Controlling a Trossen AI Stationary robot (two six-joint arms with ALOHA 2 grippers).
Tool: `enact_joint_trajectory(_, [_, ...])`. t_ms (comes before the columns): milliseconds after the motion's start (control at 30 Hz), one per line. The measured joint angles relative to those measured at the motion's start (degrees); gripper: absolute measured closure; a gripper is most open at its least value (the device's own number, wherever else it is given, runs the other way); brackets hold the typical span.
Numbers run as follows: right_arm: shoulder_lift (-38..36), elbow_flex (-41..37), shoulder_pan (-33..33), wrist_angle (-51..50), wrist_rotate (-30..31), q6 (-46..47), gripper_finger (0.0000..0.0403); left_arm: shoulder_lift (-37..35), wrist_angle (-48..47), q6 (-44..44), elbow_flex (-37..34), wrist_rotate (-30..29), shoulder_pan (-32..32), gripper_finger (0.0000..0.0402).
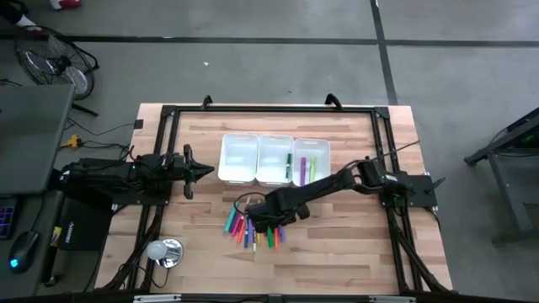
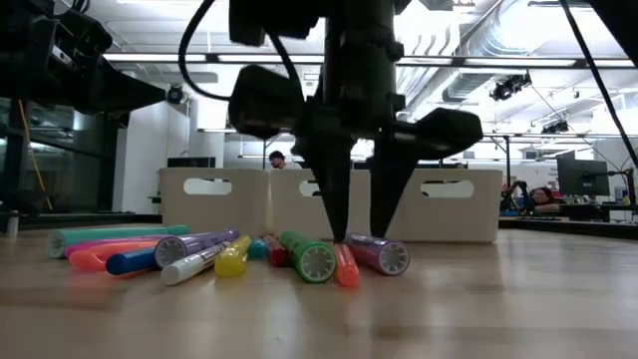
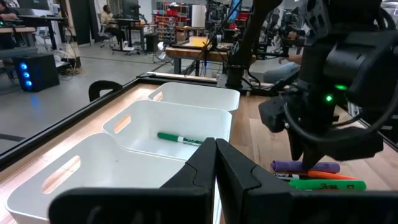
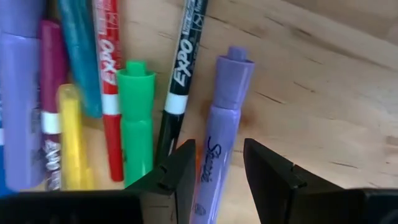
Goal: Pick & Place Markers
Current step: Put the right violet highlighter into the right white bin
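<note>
The wooden desk (image 1: 354,252) carries a black frame (image 1: 269,110) along its edges. Three white bins (image 1: 274,158) sit in a row near the far edge, at the middle. The middle bin holds a green marker (image 1: 289,165), and the bin nearest the right edge holds a purple (image 1: 302,169) and a yellow-green one (image 1: 312,167). A small silver lamp-like thing (image 1: 165,251) lies near the front left corner.

The left arm (image 1: 126,172) waits over the left edge, its claw (image 1: 205,172) shut and empty, pointing at the bins.

The right arm (image 1: 337,183) reaches in from the right edge to the middle of the desk, in front of the bins. Its claw (image 2: 357,234) stands upright over the pile of markers (image 1: 253,229), tips down almost at the desk, fingers partly open. They straddle a purple marker (image 4: 217,137); in the low view an orange marker (image 2: 345,267) lies right under the tips. Whether the fingers press anything cannot be told.

The pile lies loose in front of the bins, a little left of centre: teal, pink, blue, lilac, yellow, red, green, orange and purple, many touching or crossing. A green marker (image 4: 137,118) and a black-and-white pen (image 4: 180,81) crowd close beside the purple one, right by one finger.
</note>
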Motion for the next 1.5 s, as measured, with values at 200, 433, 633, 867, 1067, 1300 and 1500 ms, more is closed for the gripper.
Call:
enact_joint_trajectory(200, [0.9,0.0,-0.1,-0.1,1.1,-0.1,0.0279,0.0,0.0,0.0,0.0,0.0,0.0,0.0394])
enact_joint_trajectory(433, [0.6,-3.2,0.2,0.0,0.3,0.0,0.0279,0.0,0.0,0.0,0.0,0.0,0.0,0.0394])
enact_joint_trajectory(633, [0.5,-4.4,1.2,0.2,-0.2,0.8,0.0279,0.0,0.0,0.0,0.0,0.0,0.0,0.0394])
enact_joint_trajectory(867, [0.7,-4.5,1.4,0.0,-0.5,1.0,0.0279,0.0,0.0,0.0,0.0,0.0,0.0,0.0394])
enact_joint_trajectory(1067, [0.7,-4.7,1.4,0.7,-0.2,1.8,0.0287,0.0,0.0,0.0,0.0,0.0,0.0,0.0394])
enact_joint_trajectory(1300, [0.7,-4.8,1.4,0.9,-0.3,1.5,0.034,0.0,0.0,0.0,0.0,0.0,0.0,0.0394])
enact_joint_trajectory(1500, [0.7,-4.8,1.3,0.8,-0.2,1.4,0.0344,0.0,0.0,0.0,0.0,0.0,0.0,0.0394])
